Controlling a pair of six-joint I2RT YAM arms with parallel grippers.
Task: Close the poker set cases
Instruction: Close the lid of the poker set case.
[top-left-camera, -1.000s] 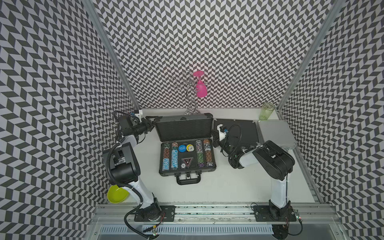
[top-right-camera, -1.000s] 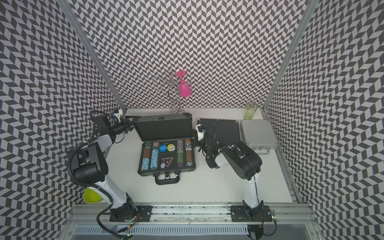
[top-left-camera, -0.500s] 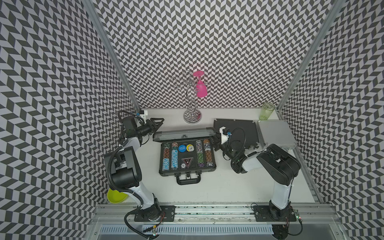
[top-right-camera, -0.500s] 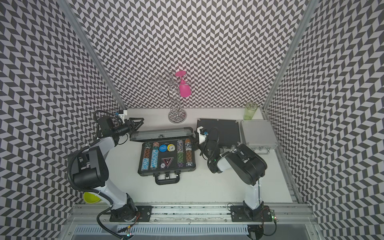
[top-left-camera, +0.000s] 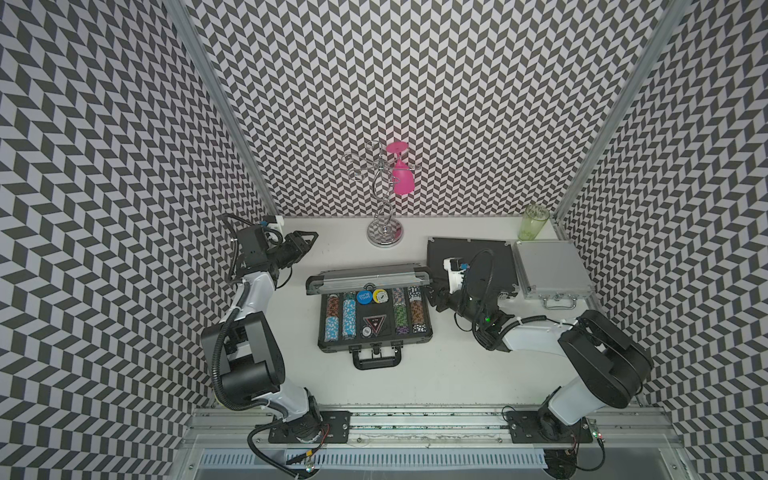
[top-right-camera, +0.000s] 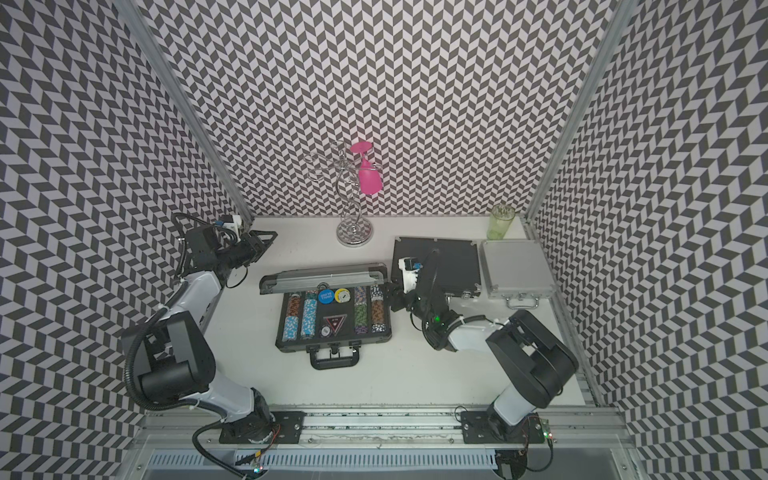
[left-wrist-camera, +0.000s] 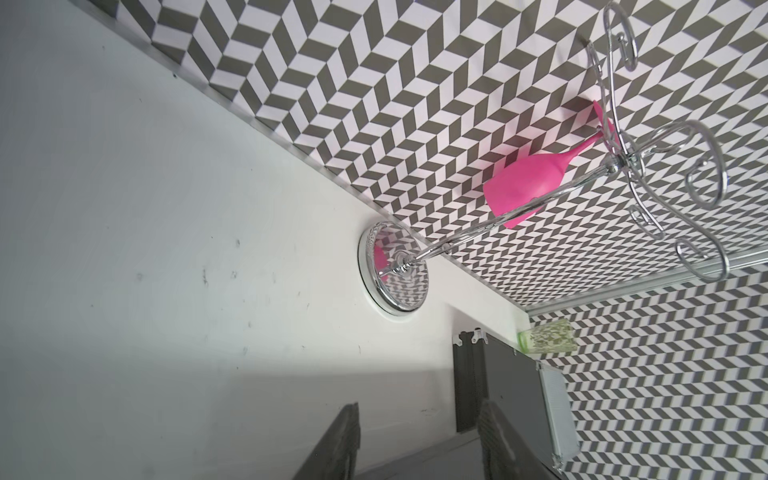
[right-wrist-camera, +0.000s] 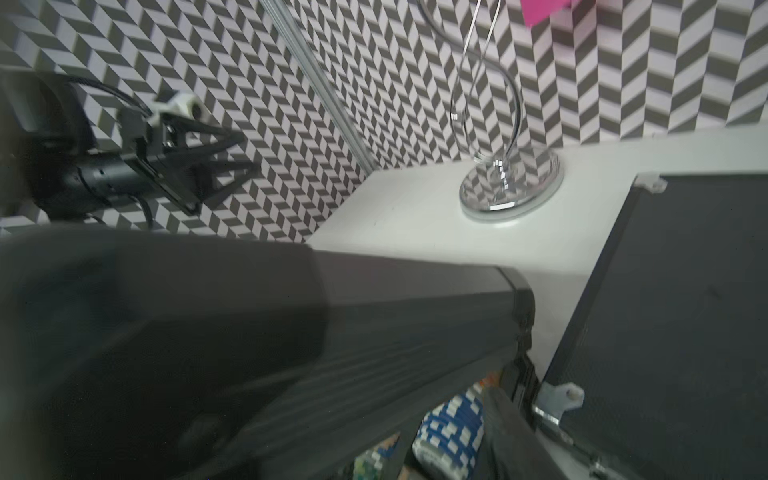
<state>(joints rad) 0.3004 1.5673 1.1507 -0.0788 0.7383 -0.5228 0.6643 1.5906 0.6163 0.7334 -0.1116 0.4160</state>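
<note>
dark-grey case (top-left-camera: 345, 345): centre of frame, handle toward the lower edge, chips (top-left-camera: 349, 316) exposed; the only case not shut.
lid (top-left-camera: 368, 277): hinged on the far side, leaning partway over the tray, not latched.
my right gripper (top-left-camera: 434, 296): just beside the lid's right end, probably to push it down; the jaws are apart.
black case (top-left-camera: 453, 249), silver case (top-left-camera: 550, 268): right of centre, both shut.
my left gripper (top-left-camera: 306, 240): upper left, jaws apart, empty, likely kept clear of the lid.
</note>
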